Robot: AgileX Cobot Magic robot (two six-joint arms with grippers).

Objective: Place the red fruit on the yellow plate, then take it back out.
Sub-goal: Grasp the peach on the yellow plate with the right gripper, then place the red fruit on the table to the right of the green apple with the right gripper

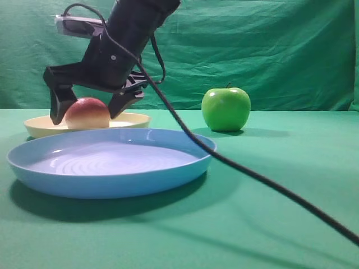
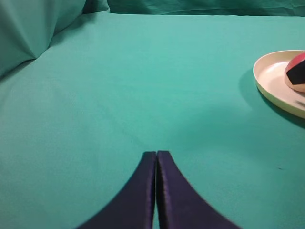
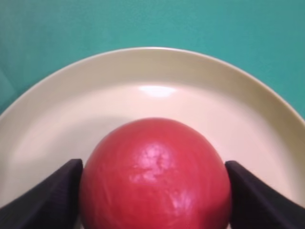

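The red fruit point(image 1: 87, 114) is sitting on the yellow plate point(image 1: 134, 120) with the right claw point(image 1: 87, 108) straddling it, fingers touching or nearly so, grip unclear; next it is needing a firm squeeze and lift.

Right end effector point(image 3: 152, 191) spread, left end effector point(image 2: 156, 164) closed

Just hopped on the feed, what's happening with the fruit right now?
The right gripper straddles the red fruit, which sits on the yellow plate; whether its fingers actually grip the fruit isn't clear. The left gripper is shut and idle over bare cloth. The green apple and blue plate are untouched.
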